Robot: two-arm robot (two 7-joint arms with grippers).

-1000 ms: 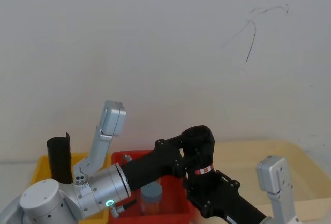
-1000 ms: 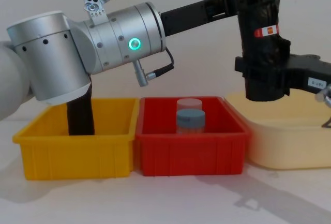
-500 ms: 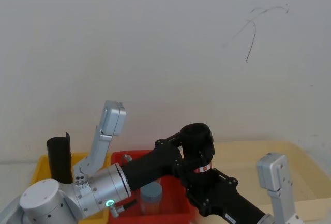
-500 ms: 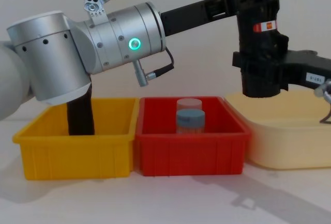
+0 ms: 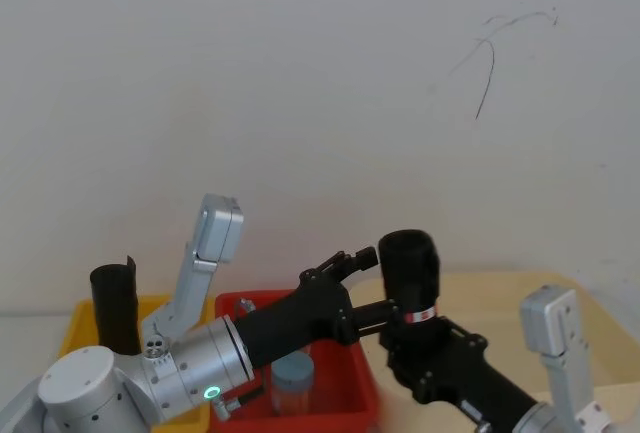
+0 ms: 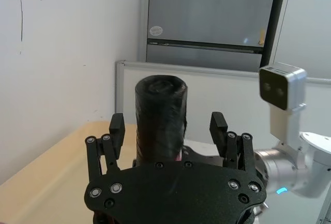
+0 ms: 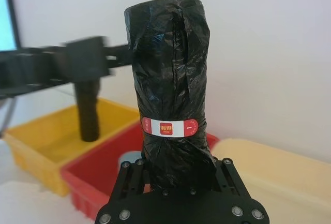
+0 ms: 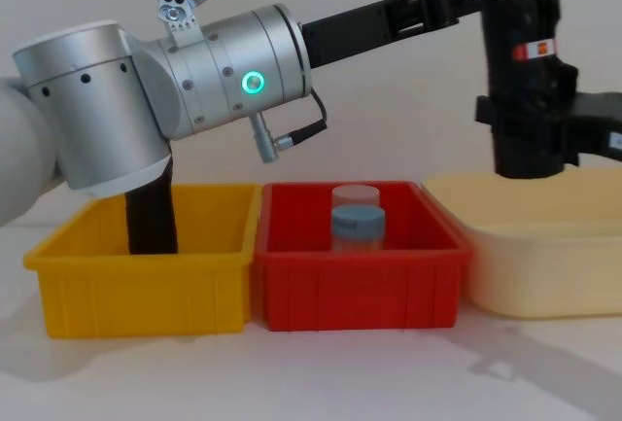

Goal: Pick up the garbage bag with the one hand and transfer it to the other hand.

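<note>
White wall behind the work area. My right claw (image 8: 531, 131) is clamped on the lower part of the garbage bag (image 5: 410, 261), holding it upright above the cream tub (image 8: 544, 251). My left claw (image 5: 379, 279) is spread wide and grips nothing; its fingertips sit just beside the bag's upper part.

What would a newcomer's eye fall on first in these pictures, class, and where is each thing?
First, the tall black garbage bag with its red-and-white label, held upright by the right gripper above the cream tub. Next, the big silver left arm with its glowing green ring, reaching across above the red bin, its left gripper open with the fingers clear of the bag.
</note>
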